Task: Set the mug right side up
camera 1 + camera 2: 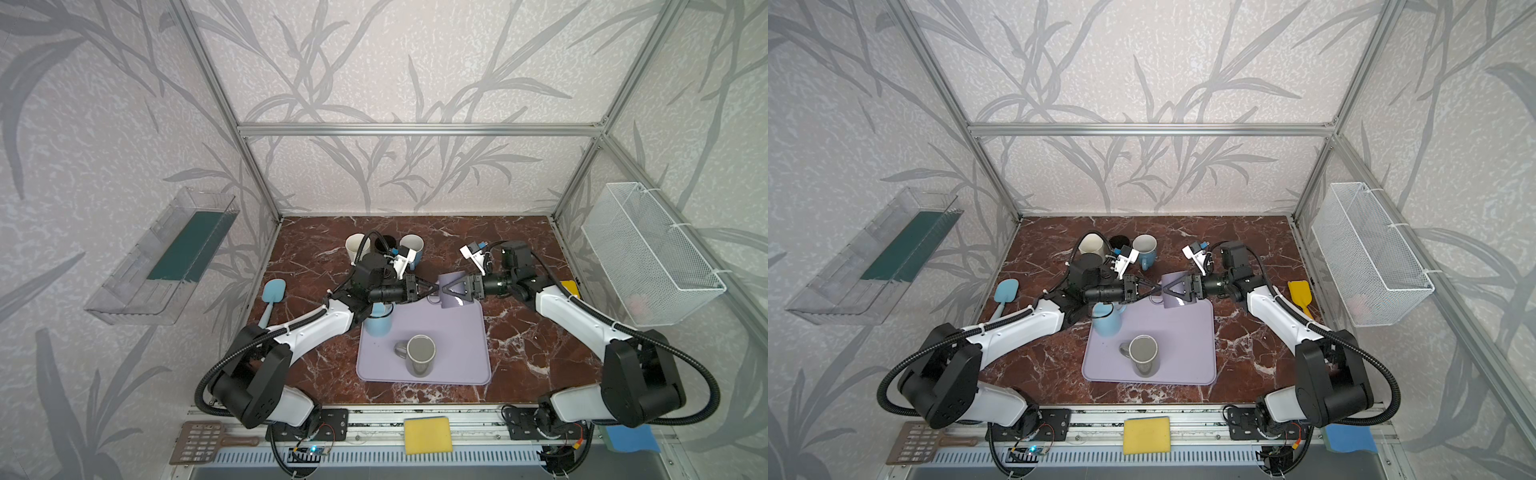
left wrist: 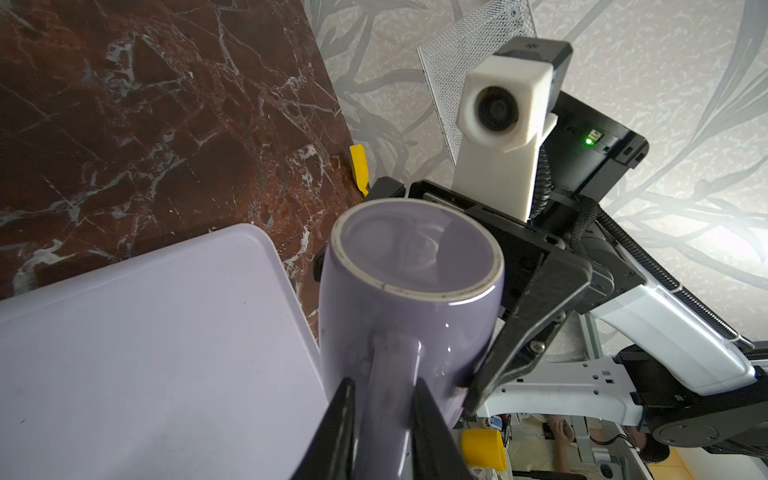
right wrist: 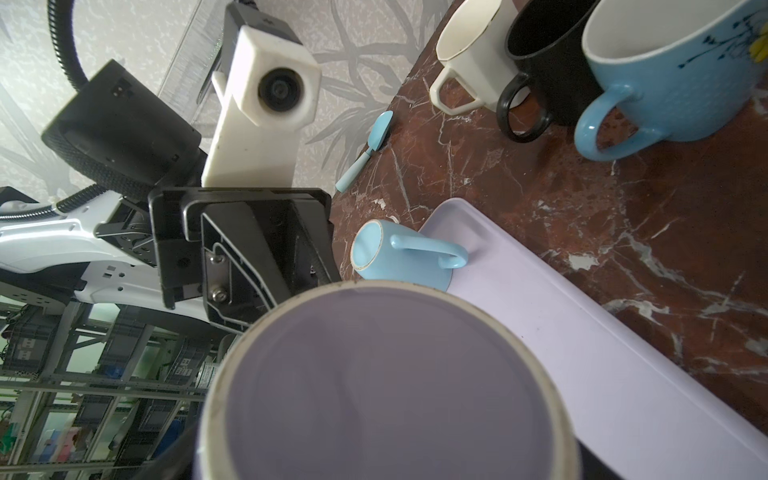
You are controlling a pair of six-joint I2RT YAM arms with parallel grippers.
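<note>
Red-brown marbled bench (image 1: pixel 519 332) carries a lilac rectangular mat (image 1: pixel 457 357). Above the mat's far edge, the glossy lilac ceramic mug (image 2: pixel 399 316) hangs aloft between both arms. Its upward end looks like an unglazed foot ring, so I judge it still inverted.

The right pincer (image 1: pixel 445 289) spans wide, clasping the mug's body. The left pincer (image 2: pixel 383 384) is narrowed about the handle (image 2: pixel 388 361); whether it pinches or merely flanks it, I cannot tell.

Best keep one hold firm, then roll the mug over well above the mat, clear of the pale blue ceramic mug (image 1: pixel 379 326) just left.

The lilac mug's mouth is unseen. It mostly hides one right-pincer finger, and the left arm partly covers the blue mug.
</note>
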